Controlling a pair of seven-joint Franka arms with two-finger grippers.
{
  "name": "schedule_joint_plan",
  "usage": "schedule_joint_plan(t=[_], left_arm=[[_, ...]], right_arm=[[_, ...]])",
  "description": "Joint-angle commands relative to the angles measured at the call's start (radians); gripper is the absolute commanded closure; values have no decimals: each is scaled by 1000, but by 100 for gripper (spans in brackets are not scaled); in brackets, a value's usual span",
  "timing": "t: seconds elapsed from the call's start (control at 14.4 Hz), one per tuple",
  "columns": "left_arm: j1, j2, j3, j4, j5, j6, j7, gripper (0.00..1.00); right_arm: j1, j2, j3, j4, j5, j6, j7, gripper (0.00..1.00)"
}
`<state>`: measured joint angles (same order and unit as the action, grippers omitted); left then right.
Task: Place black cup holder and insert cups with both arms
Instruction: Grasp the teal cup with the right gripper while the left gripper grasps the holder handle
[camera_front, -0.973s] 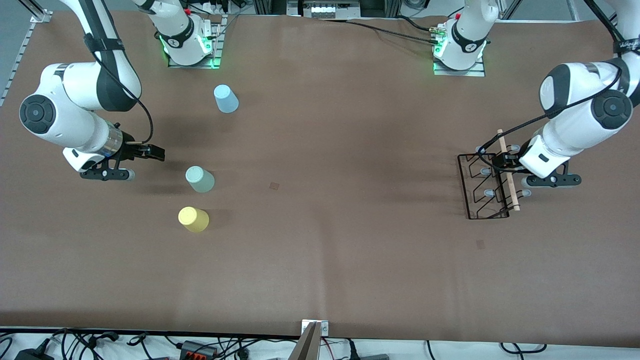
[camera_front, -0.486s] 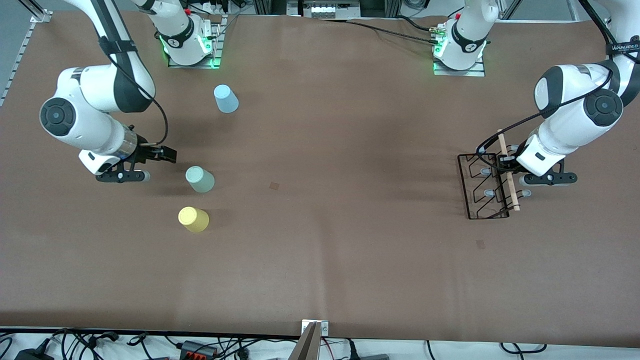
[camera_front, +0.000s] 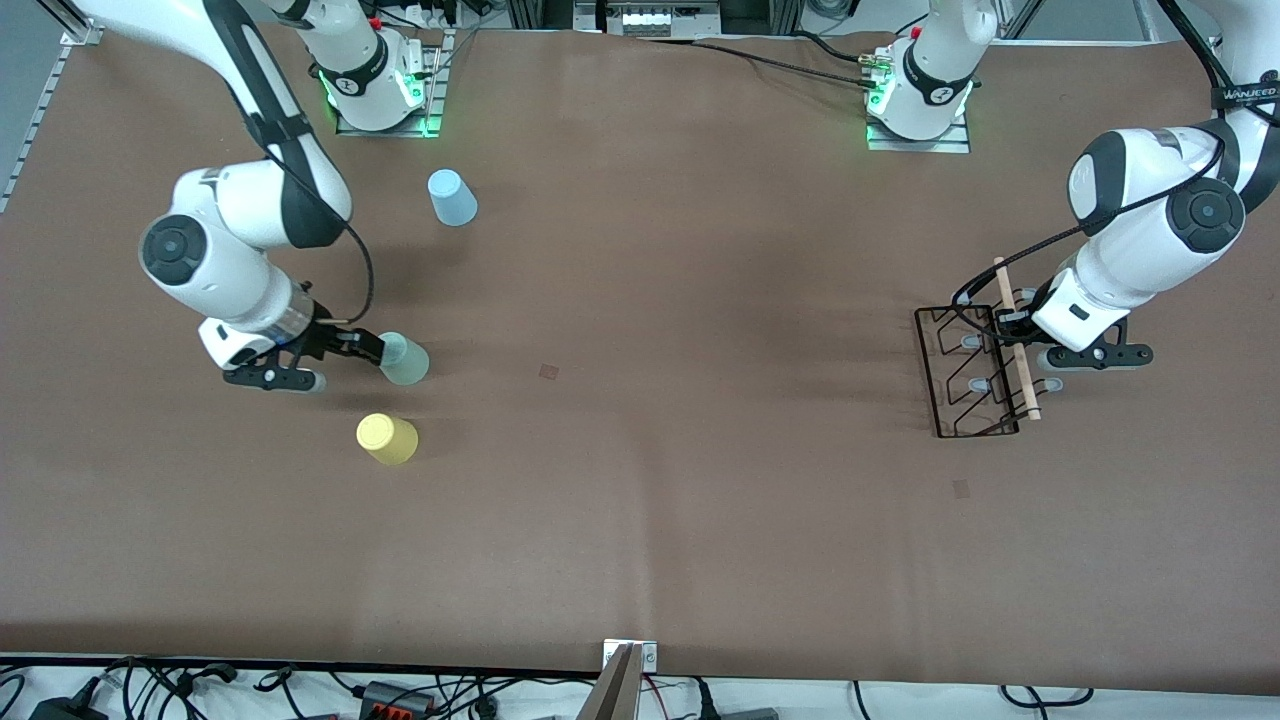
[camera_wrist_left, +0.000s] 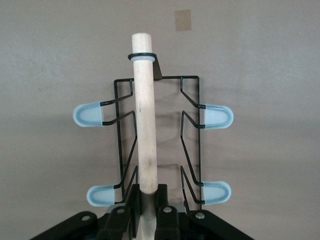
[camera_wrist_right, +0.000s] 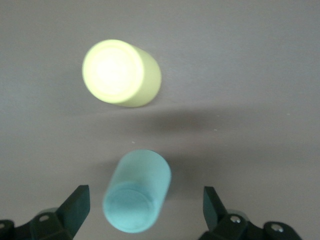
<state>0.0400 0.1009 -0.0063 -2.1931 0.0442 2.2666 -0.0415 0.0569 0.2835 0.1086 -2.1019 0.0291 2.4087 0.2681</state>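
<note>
The black cup holder (camera_front: 965, 375) rests on the table at the left arm's end, its wooden rod (camera_front: 1018, 345) on top. My left gripper (camera_front: 1012, 322) is shut on that rod (camera_wrist_left: 145, 115), and pale blue pegs (camera_wrist_left: 89, 114) stick out on both sides of it. My right gripper (camera_front: 372, 347) is open at the grey-green cup (camera_front: 405, 361). In the right wrist view that cup (camera_wrist_right: 137, 197) sits between the spread fingers (camera_wrist_right: 77, 200), apart from both. The yellow cup (camera_front: 387, 438) stands nearer the front camera. The light blue cup (camera_front: 452, 197) stands farther back.
Both arm bases (camera_front: 375, 85) with green lights stand along the table's back edge. Cables and a metal bracket (camera_front: 628, 655) line the near edge. Two small dark patches (camera_front: 548, 371) mark the brown table top.
My right arm has swung toward the grey-green cup, and its open fingers are still above and just short of it. My left gripper has shut on the holder's wooden rod.
</note>
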Motion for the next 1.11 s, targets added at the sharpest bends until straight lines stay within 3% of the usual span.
schedule_joint_plan(t=[0.0, 0.28, 0.63, 0.83, 1.04], left_arm=[[-2, -32, -9, 56, 20, -105, -14, 99], [-5, -29, -101, 226, 20, -260, -17, 99], [-22, 14, -289, 305, 6, -256, -52, 99], [-49, 94, -401, 401, 6, -254, -228, 99], [-153, 186, -437, 484, 20, -228, -441, 99]], right_arm=[[35, 6, 2, 20, 9, 15, 57, 0], [47, 14, 2, -38, 3, 45, 57, 0], [47, 37, 2, -101, 5, 179, 57, 0], [47, 60, 2, -118, 5, 214, 59, 0], [47, 75, 2, -128, 5, 227, 57, 0]])
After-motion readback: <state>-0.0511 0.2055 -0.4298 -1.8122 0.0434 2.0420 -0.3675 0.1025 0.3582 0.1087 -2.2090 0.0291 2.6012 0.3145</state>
